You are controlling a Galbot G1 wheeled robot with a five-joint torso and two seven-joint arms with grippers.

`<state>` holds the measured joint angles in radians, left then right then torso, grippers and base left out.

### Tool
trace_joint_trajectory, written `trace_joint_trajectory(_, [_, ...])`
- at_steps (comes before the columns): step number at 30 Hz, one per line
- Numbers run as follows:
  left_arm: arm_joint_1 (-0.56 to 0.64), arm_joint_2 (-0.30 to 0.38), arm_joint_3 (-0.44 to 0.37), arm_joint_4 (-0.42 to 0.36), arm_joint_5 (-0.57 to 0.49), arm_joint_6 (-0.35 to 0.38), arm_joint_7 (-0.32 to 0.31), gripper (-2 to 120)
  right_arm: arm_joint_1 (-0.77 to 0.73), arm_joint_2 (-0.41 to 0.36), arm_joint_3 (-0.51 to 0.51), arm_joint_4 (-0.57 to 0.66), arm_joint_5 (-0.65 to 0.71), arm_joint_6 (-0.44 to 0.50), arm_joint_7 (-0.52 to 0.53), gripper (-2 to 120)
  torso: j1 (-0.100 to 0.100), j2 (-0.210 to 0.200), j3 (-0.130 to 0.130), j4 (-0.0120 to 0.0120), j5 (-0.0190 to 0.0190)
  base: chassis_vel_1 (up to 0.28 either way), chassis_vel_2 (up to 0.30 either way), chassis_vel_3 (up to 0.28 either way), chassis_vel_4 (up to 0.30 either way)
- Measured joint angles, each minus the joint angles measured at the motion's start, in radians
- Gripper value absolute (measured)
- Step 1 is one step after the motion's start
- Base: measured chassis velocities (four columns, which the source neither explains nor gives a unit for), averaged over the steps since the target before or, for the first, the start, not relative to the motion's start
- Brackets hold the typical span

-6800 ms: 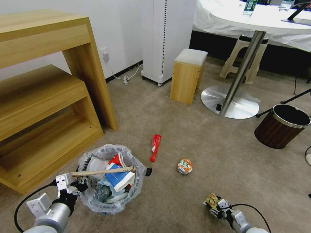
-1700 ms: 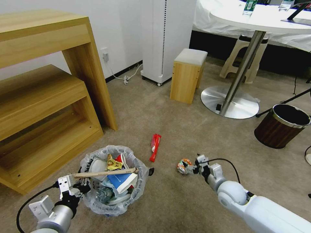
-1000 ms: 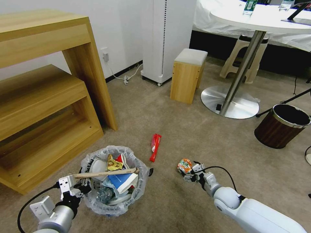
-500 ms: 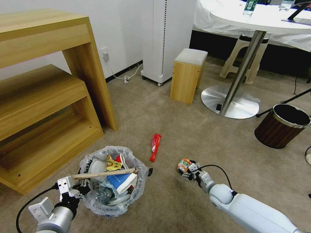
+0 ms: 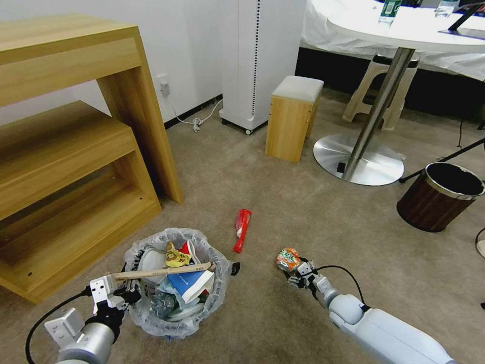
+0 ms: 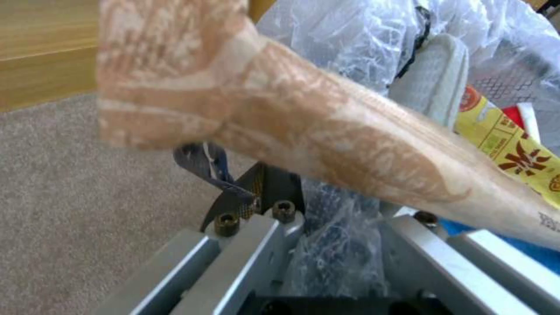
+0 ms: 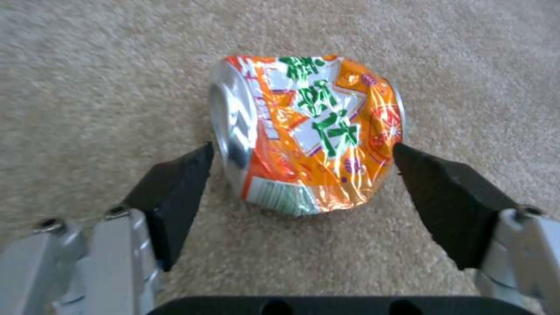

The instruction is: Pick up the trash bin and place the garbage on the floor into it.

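Wooden shelving [image 5: 65, 131], white wall [image 5: 187, 45], round table [image 5: 404, 25].

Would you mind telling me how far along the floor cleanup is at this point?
Mostly done: the trash bin, gripped at its rim by the left gripper, already holds cups, a wooden stick and a yellow wrapper. In hand: the right gripper, jaws open, straddles the crushed can on the floor. Left: the can and the red wrapper.
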<state>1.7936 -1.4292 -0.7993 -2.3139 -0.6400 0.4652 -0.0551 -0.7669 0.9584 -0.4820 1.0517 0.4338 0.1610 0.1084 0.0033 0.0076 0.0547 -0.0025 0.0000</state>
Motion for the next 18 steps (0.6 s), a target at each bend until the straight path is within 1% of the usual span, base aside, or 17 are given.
trace_joint_trajectory(3, [-0.001,0.000,0.001,0.000,-0.002,-0.002,0.000,1,0.002,0.015,0.001,-0.025,-0.020,0.020,-0.016,63,0.000,0.000,0.000,0.0001,0.0000,0.000,0.000,0.000,0.000])
trace_joint_trajectory(6, [-0.001,0.000,0.001,0.000,-0.002,-0.002,0.001,1,0.002,0.018,0.001,-0.030,-0.023,0.023,-0.018,60,0.000,0.000,0.000,0.0001,-0.0001,0.000,0.000,0.000,0.000])
trace_joint_trajectory(7, [-0.001,0.001,0.001,0.000,-0.003,-0.003,0.001,1,0.003,0.024,0.002,-0.045,-0.035,0.039,-0.025,52,0.000,0.000,0.000,0.0000,0.0001,0.000,0.000,0.000,0.000])
trace_joint_trajectory(8, [-0.003,0.001,0.002,0.000,-0.004,-0.004,0.001,1,0.004,0.028,0.003,-0.054,-0.045,0.049,-0.029,40,0.000,0.000,0.000,0.0001,0.0000,0.000,0.000,0.000,0.000])
trace_joint_trajectory(9, [-0.003,0.001,0.002,0.000,-0.004,-0.004,0.001,1,0.004,0.028,0.003,-0.054,-0.045,0.049,-0.029,40,0.000,0.000,0.000,0.0001,0.0000,0.000,0.000,0.000,0.000])
trace_joint_trajectory(10, [-0.003,0.001,0.001,-0.002,-0.007,-0.004,0.001,1,0.005,0.031,0.003,-0.059,-0.051,0.052,-0.035,32,0.000,0.000,0.000,0.0000,0.0001,0.000,0.000,0.000,0.000])
trace_joint_trajectory(12, [-0.003,0.002,0.001,-0.004,-0.008,-0.004,0.001,1,0.011,0.037,0.006,-0.076,-0.068,0.067,-0.046,22,0.000,0.000,0.000,0.0000,0.0000,0.000,0.000,0.000,0.000])
trace_joint_trajectory(13, [-0.003,0.002,0.001,-0.004,-0.008,-0.004,0.001,1,0.011,0.037,0.006,-0.076,-0.068,0.067,-0.046,22,0.000,0.000,0.000,0.0000,0.0000,0.000,0.000,0.000,0.000])
trace_joint_trajectory(14, [-0.003,0.002,0.001,-0.005,-0.009,-0.004,0.001,1,0.012,0.039,0.008,-0.082,-0.074,0.073,-0.050,18,0.000,0.000,0.000,0.0001,0.0000,0.000,0.000,0.000,0.000])
trace_joint_trajectory(16, [-0.004,0.001,0.001,-0.005,-0.009,-0.004,0.001,1,0.009,0.042,0.013,-0.088,-0.084,0.083,-0.055,8,0.000,0.000,0.000,0.0001,0.0000,0.000,0.000,0.000,0.000])
trace_joint_trajectory(18, [-0.004,0.001,0.001,-0.005,-0.009,-0.004,0.001,1,0.006,0.042,0.016,-0.088,-0.090,0.086,-0.056,7,0.000,0.000,0.000,0.0001,0.0000,0.000,0.000,0.000,0.000])
